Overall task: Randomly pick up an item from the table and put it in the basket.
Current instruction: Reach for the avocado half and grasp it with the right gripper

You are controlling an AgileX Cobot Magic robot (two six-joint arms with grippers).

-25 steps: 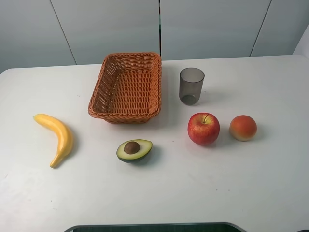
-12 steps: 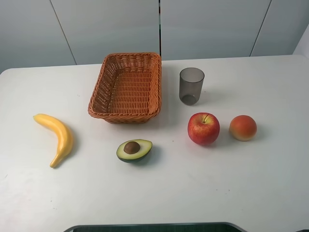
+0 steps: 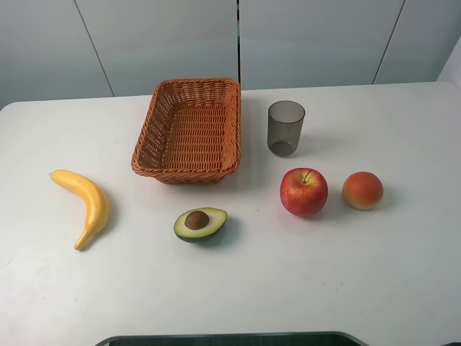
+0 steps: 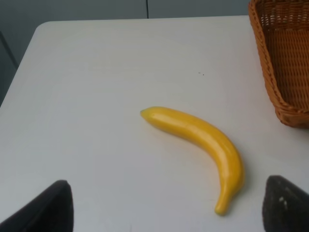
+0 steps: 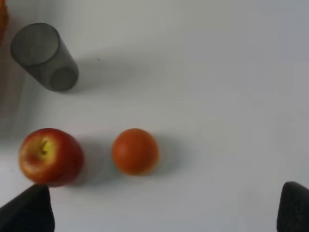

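A halved avocado [image 3: 200,223] with a brown pit lies cut side up on the white table [image 3: 238,281], in front of the orange-brown wicker basket [image 3: 189,130], which is empty. Neither gripper shows in the high view. In the left wrist view my left gripper [image 4: 166,208] is open, its dark fingertips [image 4: 46,208] wide apart above the table near the banana [image 4: 200,137]; a basket corner [image 4: 282,58] shows there. In the right wrist view my right gripper [image 5: 166,208] is open, fingertips [image 5: 29,210] wide apart. The avocado is out of both wrist views.
A yellow banana [image 3: 85,205] lies at the left. A grey translucent cup [image 3: 286,127] stands right of the basket. A red apple [image 3: 303,192] and an orange fruit [image 3: 362,190] sit at the right; they also show in the right wrist view, apple [image 5: 50,155], orange fruit [image 5: 135,151], cup [image 5: 44,56].
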